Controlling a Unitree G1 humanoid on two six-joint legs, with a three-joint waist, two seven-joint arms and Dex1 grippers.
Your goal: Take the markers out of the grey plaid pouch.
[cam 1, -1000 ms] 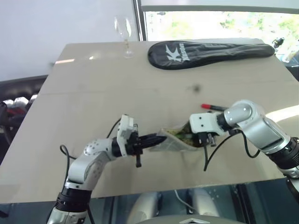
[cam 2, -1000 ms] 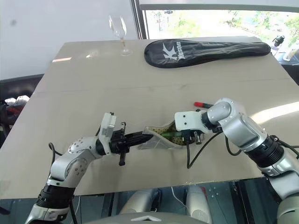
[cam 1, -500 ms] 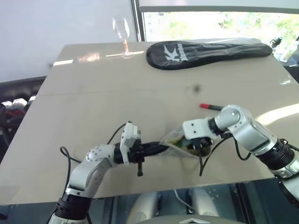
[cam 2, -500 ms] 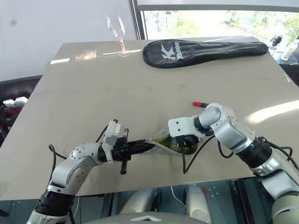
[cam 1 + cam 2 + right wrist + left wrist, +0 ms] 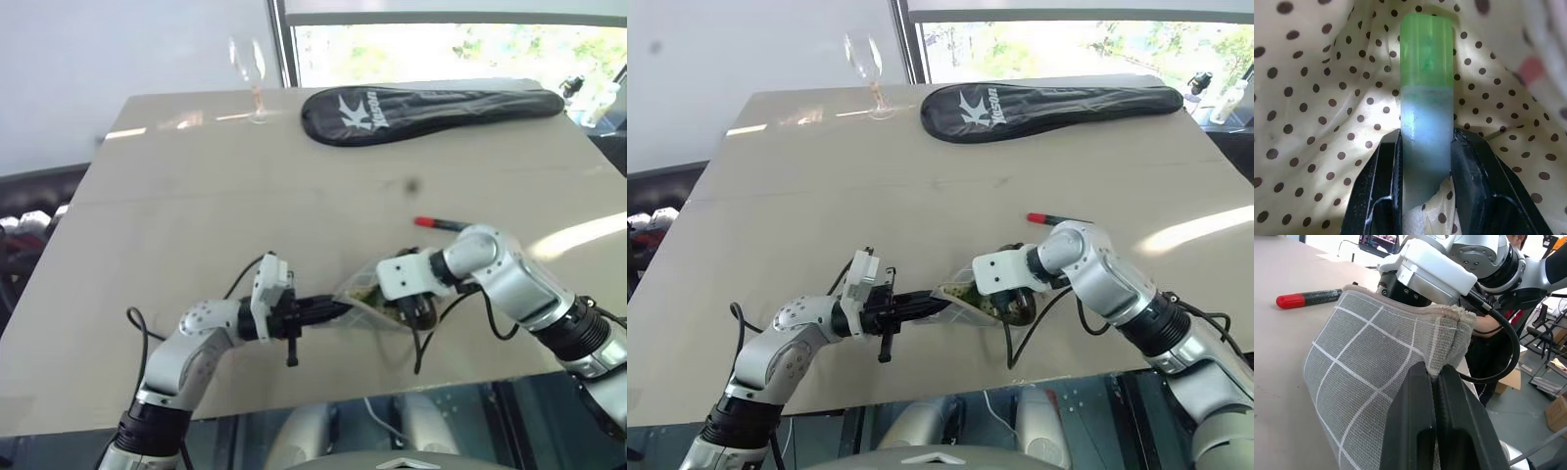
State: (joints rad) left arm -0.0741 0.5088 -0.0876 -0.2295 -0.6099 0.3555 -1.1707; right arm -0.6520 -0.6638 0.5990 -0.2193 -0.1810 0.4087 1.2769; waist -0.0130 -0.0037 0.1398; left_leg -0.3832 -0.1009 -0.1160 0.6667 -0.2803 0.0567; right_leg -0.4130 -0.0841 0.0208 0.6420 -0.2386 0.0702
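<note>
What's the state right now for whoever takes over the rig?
Left gripper: shut on the grey plaid pouch, pinching its edge and holding it up off the table.
Right gripper: inside the pouch, shut on the green marker against the dotted lining.
Red marker: already out, lying on the table beyond the right arm.
Left to do: draw the green marker out of the pouch and set it down.

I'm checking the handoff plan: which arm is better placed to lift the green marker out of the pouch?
Right. The right gripper is inside the grey plaid pouch, fingers closed on the green marker. The left gripper is shut on the pouch's edge, holding it up.
</note>
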